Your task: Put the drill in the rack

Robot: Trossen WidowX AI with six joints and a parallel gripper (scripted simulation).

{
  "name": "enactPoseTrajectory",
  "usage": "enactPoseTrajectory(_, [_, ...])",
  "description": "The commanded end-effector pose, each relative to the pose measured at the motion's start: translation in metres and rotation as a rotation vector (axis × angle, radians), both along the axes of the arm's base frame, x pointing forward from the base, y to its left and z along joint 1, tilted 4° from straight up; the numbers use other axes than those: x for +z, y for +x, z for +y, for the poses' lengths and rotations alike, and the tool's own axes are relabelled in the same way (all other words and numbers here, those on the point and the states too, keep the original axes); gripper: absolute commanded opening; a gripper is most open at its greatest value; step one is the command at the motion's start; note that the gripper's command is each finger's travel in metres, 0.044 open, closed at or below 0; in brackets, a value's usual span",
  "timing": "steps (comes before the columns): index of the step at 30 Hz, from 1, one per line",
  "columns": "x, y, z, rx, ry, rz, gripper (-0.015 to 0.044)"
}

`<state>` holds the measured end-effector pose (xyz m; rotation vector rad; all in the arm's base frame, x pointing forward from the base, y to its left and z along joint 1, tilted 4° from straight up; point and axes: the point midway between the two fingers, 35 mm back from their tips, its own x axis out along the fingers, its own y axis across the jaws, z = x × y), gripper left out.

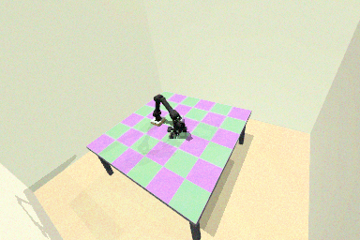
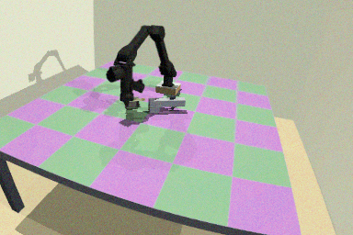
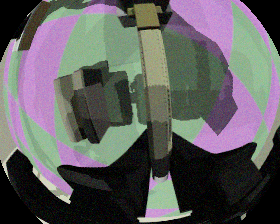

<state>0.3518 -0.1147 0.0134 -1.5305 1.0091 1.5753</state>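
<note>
You have a long pale bar (image 3: 156, 80) clenched between the fingers of your gripper (image 1: 177, 131) (image 2: 130, 101) (image 3: 155, 132); you cannot tell from these views whether it is the drill or the key. In the wrist view it runs from the fingers up to a tan block (image 3: 147, 16) at its far end, with dark parts on either side of that block. Beside the bar in that view, on your left as you look, sits a dark, blocky thing (image 3: 91, 102), apart from it and too shadowed to name. In the exterior view you can see the gripper low over the table (image 1: 178, 162) (image 2: 198, 168) (image 3: 78, 45), with a grey slotted piece (image 2: 167, 104) near it; whether that is the rack you cannot tell. From the gripper, your black arm (image 1: 164, 102) (image 2: 147, 34) bends up and over, its other end coming down at a tan-and-white block (image 1: 157, 122) (image 2: 168, 89). Farther out, your table's pink and green squares end at a dark edge above the sandy floor (image 1: 277, 172) (image 2: 299, 154).
</note>
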Motion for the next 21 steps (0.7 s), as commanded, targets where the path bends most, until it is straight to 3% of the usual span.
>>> enactPoseTrajectory(1, [0.0033, 0.0006, -0.0003, -0.004, -0.004, -0.005, 0.0])
enactPoseTrajectory(21, [0.0072, -0.0002, 0.0003, -0.004, -0.003, -0.005, 0.0])
